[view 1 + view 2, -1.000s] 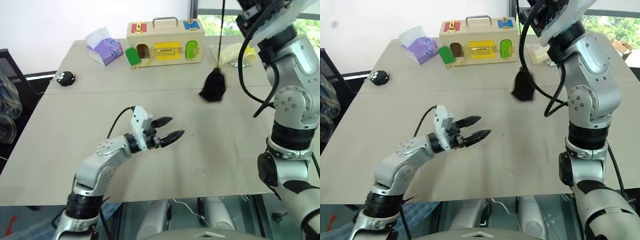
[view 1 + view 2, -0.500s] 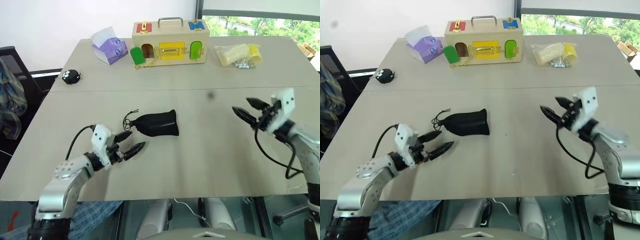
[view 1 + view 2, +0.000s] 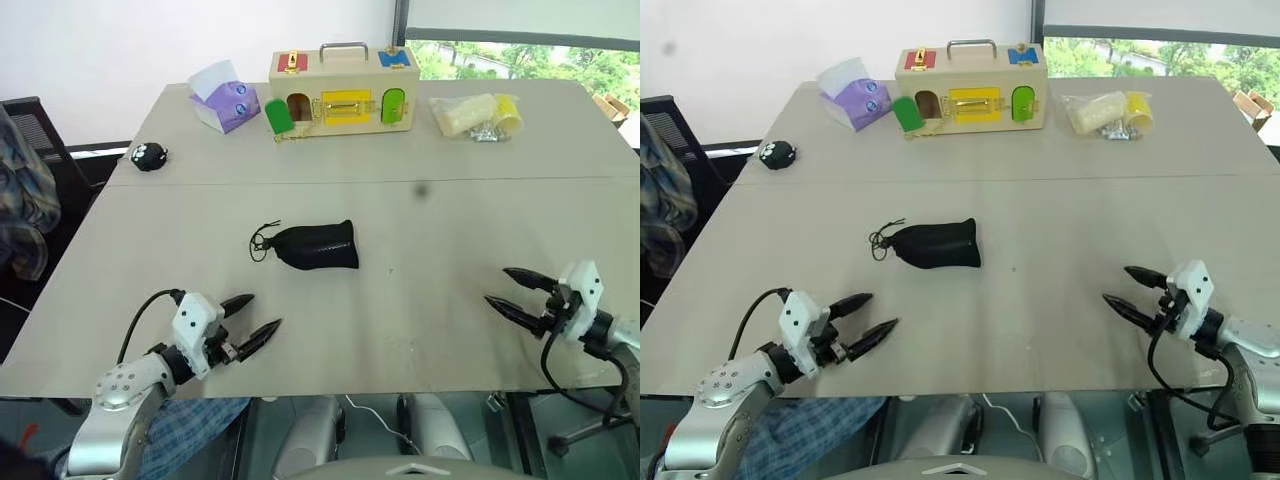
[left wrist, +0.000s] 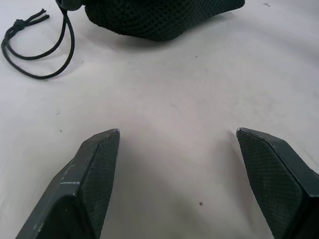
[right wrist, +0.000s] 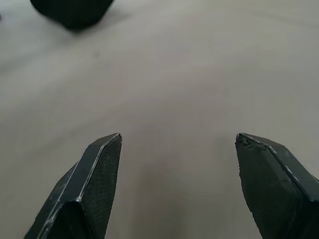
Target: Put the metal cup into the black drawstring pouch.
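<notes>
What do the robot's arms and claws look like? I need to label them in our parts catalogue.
Both arms are silver-grey metal with black joint bands. Each ends in a white boxy wrist block and a claw of two tapered black fingers with textured pads: left claw, right claw. A black cable loops from each wrist back along the forearm.

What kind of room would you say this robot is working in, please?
Probably an office or lab: a large pale beige table bearing test props such as a wooden latch box with coloured doors, a dark office chair beside it, and a window onto trees.
</notes>
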Robot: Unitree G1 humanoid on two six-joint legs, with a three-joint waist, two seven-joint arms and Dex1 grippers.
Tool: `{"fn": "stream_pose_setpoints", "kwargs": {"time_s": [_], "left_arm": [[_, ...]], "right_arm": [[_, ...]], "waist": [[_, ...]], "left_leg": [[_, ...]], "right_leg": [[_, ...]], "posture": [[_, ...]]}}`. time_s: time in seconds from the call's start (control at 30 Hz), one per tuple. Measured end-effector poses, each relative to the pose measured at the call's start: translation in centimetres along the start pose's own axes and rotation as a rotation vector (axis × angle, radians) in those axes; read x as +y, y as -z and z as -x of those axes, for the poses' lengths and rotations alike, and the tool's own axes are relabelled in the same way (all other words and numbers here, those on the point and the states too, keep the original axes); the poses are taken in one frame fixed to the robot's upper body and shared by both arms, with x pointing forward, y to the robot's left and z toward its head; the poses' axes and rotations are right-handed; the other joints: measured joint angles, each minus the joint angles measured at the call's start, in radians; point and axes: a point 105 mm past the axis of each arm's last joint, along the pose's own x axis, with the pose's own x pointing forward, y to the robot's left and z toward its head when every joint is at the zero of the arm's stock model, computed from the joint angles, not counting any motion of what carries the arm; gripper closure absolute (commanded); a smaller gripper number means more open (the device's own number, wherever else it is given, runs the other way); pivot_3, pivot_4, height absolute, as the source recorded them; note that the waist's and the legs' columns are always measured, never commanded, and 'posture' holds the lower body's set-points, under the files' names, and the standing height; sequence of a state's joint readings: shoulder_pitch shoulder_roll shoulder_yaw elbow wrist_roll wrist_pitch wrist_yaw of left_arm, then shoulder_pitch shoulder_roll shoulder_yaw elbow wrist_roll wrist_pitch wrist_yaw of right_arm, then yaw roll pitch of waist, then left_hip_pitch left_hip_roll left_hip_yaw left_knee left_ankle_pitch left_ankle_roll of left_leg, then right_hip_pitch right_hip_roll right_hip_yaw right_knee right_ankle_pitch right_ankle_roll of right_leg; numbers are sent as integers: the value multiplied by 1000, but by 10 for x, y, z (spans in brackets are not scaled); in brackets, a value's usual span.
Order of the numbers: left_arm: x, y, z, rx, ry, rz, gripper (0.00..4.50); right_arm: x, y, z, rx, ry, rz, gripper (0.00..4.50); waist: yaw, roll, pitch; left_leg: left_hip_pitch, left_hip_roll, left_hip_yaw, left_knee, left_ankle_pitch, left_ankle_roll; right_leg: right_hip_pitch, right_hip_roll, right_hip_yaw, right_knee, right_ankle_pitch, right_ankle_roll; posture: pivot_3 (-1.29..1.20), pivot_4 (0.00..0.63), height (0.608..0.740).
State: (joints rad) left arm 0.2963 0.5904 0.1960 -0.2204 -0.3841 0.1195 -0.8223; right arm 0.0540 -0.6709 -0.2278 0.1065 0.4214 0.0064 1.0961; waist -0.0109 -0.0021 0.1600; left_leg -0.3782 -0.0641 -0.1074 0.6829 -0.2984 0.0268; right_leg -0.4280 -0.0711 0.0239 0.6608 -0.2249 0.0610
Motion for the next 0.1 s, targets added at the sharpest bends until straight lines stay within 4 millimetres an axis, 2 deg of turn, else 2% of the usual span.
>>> {"fn": "stream_pose_setpoints", "kwargs": {"time_s": [0.1], "left_arm": [[0, -1, -2, -13, -13, -7, 626]], "right_arm": [[3, 2, 0, 13, -26, 28, 831]], "waist": [[0, 0, 0]], "left_leg": [[0, 0, -1, 0, 0, 0]], "right_leg": [[0, 0, 0, 0, 0, 0]], "posture": [[0, 150, 710]]}}
